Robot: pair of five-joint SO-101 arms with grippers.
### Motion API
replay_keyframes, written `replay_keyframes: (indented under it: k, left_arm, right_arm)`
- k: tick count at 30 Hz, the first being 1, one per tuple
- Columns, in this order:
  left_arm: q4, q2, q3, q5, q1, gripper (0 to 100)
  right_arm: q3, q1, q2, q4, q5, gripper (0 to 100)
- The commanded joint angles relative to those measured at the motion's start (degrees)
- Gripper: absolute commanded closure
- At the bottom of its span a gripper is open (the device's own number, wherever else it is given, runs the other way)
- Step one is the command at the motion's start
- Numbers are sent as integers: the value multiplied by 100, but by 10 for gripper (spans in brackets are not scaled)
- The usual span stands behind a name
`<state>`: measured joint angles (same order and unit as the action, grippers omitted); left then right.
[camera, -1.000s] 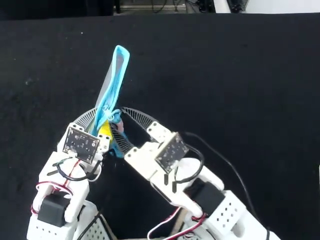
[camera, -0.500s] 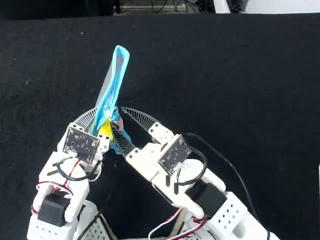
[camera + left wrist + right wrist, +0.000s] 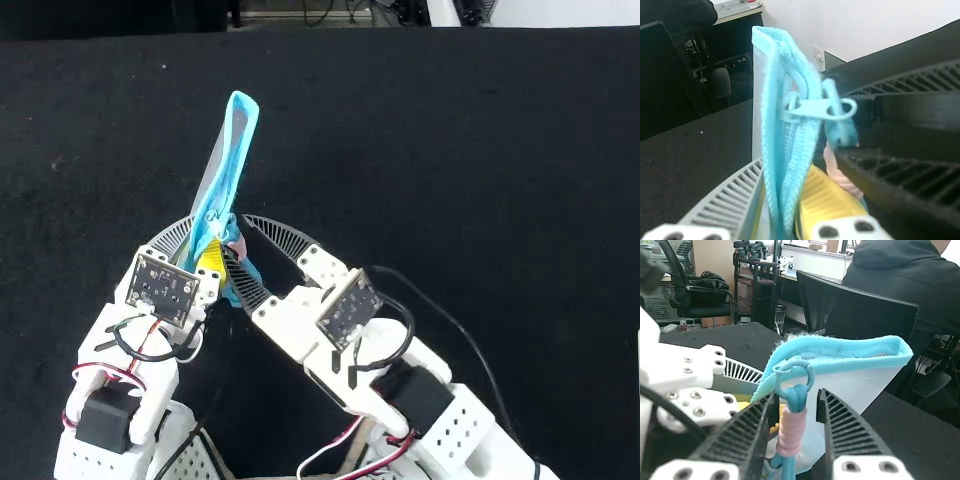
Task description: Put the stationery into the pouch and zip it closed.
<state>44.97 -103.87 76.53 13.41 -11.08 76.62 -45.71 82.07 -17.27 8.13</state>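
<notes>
Over the black table [image 3: 480, 150], zipping looks underway: the pouch [image 3: 225, 160] stands on edge, clamped by the left gripper [image 3: 205, 250].
The right gripper [image 3: 796, 400] straddles the pull cord [image 3: 792, 425], jaws narrow but not quite pinching. It probably needs to close, then draw the cord along the pouch.

Blk table [image 3: 480, 150] w/ office chair [image 3: 694, 310] behind.

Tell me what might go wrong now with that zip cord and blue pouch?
The zip cord lies loose between the fingers of the right end effector, so closing could miss it or slip off. The pouch is held in the air by the left end effector at one end; a hard pull might twist or free it.
</notes>
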Motion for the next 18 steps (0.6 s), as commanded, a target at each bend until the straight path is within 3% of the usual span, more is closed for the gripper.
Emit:
replay_keyframes:
  k: [1,18]
  left_arm:
    - [-158,-53,-136,70,66,949]
    - [-158,-53,-136,70,48,949]
  right_arm:
    - [-321,53,418,-44,-62,877]
    - [75,-466,699,-70,-18,875]
